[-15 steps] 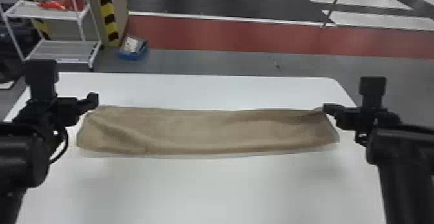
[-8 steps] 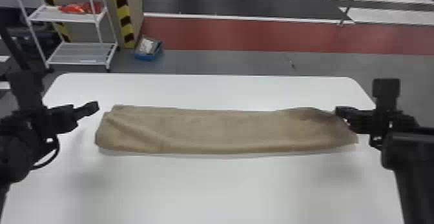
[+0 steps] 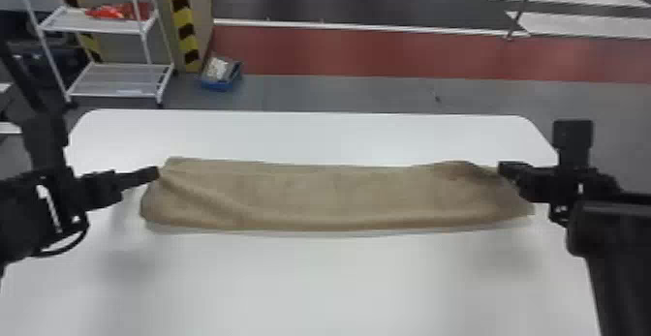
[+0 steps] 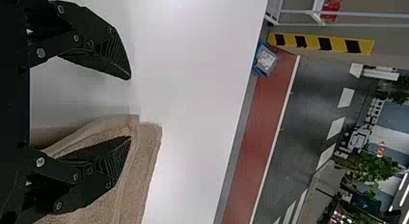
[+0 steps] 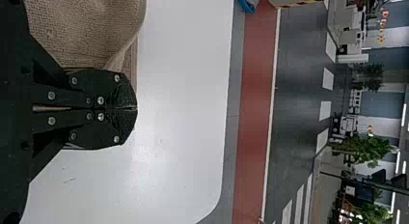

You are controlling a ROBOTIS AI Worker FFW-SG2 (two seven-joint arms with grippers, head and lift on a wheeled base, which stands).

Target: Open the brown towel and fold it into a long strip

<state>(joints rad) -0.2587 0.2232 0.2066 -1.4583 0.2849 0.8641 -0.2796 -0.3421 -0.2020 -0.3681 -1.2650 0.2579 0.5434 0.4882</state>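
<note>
The brown towel (image 3: 329,197) lies in a long strip across the white table (image 3: 339,282). The left gripper (image 3: 154,172), fingers spread, has moved nearer its far left corner; the right gripper (image 3: 504,167) pinches its far right edge, where a bulge has risen.

Workshop-like industrial hall: black-yellow hazard stripes (image 3: 180,15), red floor lane (image 3: 411,54), white shelf rack (image 3: 116,79).

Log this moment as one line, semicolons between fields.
brown towel: long strip on table; left gripper: open, at towel's left end; right gripper: shut, at right end; cloth pinched: unclear
</note>
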